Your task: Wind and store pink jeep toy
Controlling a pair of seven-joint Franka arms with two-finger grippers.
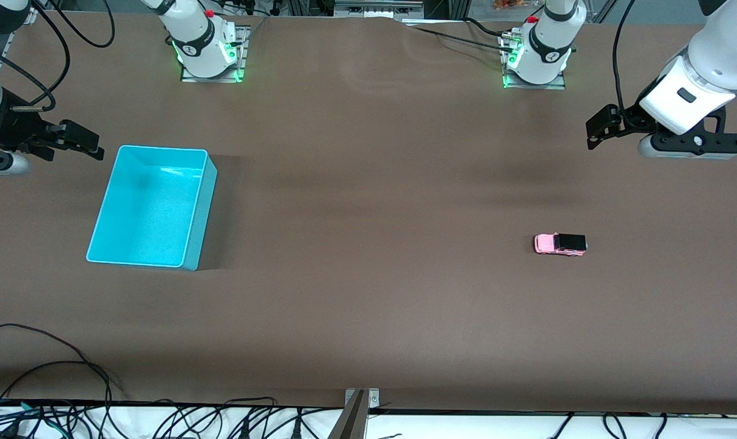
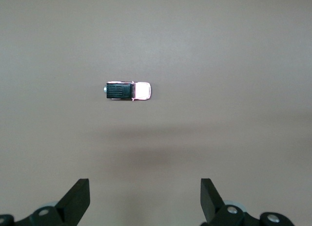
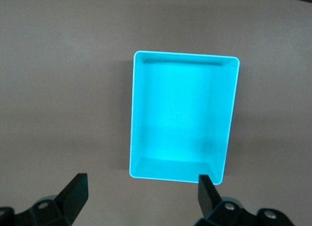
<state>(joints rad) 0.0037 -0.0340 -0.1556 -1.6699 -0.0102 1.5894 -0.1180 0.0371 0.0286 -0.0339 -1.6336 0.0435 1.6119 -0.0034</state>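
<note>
Front view: pink jeep toy (image 1: 560,244) on table (image 1: 368,305)

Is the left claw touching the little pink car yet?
Apart. The left wrist view shows bare table between the open left gripper and the pink jeep toy.

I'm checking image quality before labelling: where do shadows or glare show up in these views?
Front view: the turquoise bin throws a soft shadow toward the left arm's end of the table, and green lights glow at both arm bases. Left wrist view: a broad blurred shadow band lies on the table near the pink jeep toy, which stays sharp. Right wrist view: the bin's floor is brightly lit, nearly washed out.
</note>
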